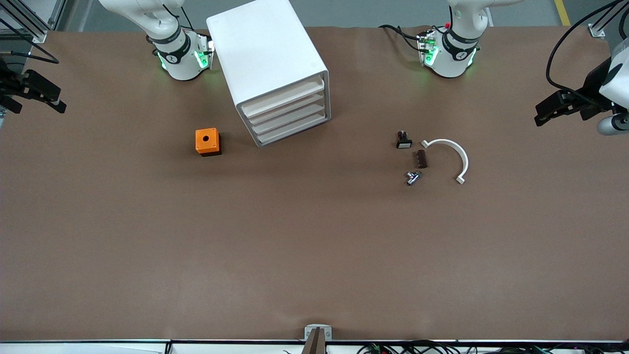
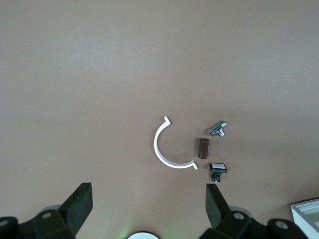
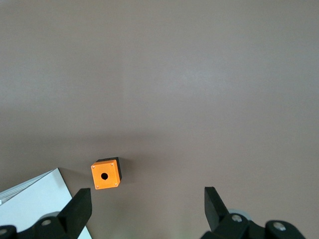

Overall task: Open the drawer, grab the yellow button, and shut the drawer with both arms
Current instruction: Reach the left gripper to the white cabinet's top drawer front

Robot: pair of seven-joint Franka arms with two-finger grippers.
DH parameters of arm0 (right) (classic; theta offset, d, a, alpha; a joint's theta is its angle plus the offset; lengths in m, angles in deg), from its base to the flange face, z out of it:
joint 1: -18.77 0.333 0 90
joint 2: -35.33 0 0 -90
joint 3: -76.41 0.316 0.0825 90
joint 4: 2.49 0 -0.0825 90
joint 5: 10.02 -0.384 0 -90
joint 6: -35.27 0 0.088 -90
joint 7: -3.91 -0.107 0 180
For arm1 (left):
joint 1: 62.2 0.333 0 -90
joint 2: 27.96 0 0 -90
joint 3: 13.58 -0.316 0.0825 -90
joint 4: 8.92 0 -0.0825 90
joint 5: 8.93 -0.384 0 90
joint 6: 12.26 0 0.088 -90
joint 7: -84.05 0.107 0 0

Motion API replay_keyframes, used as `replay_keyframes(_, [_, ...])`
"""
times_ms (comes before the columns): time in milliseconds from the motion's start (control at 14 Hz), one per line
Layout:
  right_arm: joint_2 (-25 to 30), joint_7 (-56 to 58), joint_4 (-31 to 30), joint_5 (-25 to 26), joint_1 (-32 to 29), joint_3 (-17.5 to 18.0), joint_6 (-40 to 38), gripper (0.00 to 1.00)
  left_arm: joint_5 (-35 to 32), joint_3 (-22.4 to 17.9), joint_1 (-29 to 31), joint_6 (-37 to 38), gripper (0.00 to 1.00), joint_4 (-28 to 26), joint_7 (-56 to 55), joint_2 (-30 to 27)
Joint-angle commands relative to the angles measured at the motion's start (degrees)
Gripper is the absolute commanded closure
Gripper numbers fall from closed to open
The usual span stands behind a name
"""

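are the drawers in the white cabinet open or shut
Shut: all drawer fronts of the white boxy plastic drawer cabinet sit flush, none pulled out.

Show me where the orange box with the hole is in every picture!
Front view: orange box sits on the table, beside the white drawer cabinet.
Left wrist view: not in it.
Right wrist view: orange box, low in the picture.
Shared landmark: the cabinet corner beside it.

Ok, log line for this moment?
drawer unit: all shut | button: on table | left gripper: open, waiting at table end | right gripper: open
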Motion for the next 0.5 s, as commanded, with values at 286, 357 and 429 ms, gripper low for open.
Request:
replay_keyframes(286, [1.3,0.4,-0.8,-0.2,-0.2,0.0,-0.1,0.00,-1.1,0.2,0.3,0.8,0.00,-0.1,0.0,-0.5])
replay_keyframes(357, [1.3,0.4,-0.8,-0.3,-0.3,0.0,-0.1,0.00,-1.2,0.2,0.1,0.8,0.00,-0.1,0.1,-0.4])
replay_keyframes(429, [1.2,0.5,-0.7,-0.3,-0.3,0.0,-0.1,0.00,-1.3,0.3,0.1,0.7,0.00,-0.1,0.2,-0.3])
